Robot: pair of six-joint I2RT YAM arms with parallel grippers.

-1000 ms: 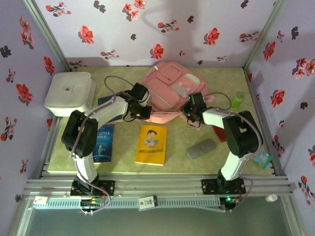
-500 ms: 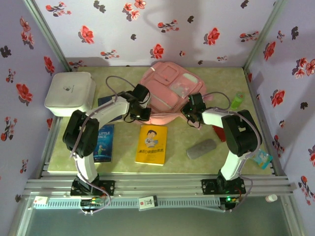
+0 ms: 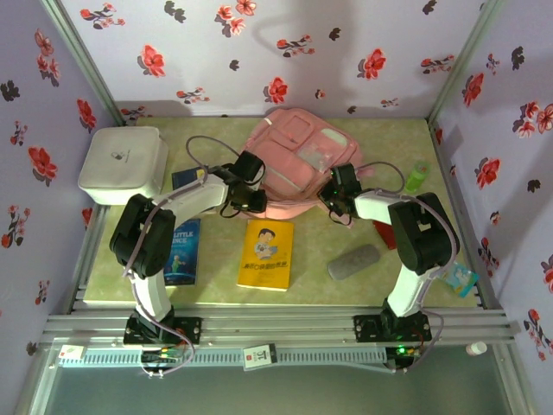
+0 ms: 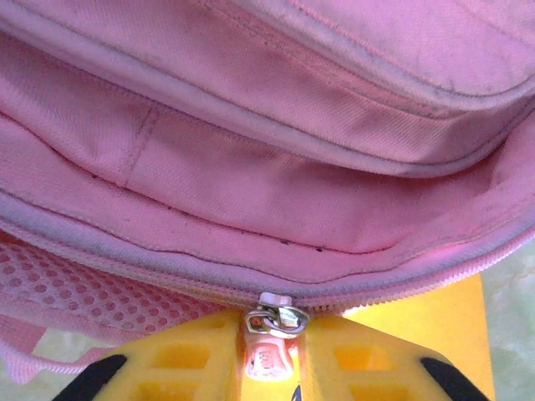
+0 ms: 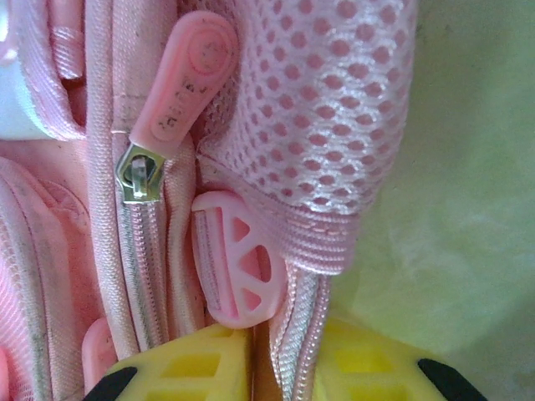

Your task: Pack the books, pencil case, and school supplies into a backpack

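Backpack point(image 3: 298, 160) lies flat at far centre of the table point(image 3: 311, 281), its near edge facing the arms, so both work the zip from there. L gripper point(image 4: 269, 378) is at the near-left edge w/ the zip pull point(image 4: 266, 357) between its fingers. Jaws are only a crack apart; can't tell if they pinch it or just flank it. R gripper point(image 5: 267, 363) is at the near-right edge, jaws nearly closed on the mesh-side seam, prob. to steady the backpack vs. the zip tug. Zip looks open right of the slider, but packing prob. not begun.

Yellow book point(image 3: 266, 253) lies just near of the backpack, blue book point(image 3: 181, 251) near left, navy book point(image 3: 184, 179) partly under L arm, pencil case point(image 3: 354, 261) near right. All lie apart w/ bare table between for approach. White box point(image 3: 123, 164) crowds far left.
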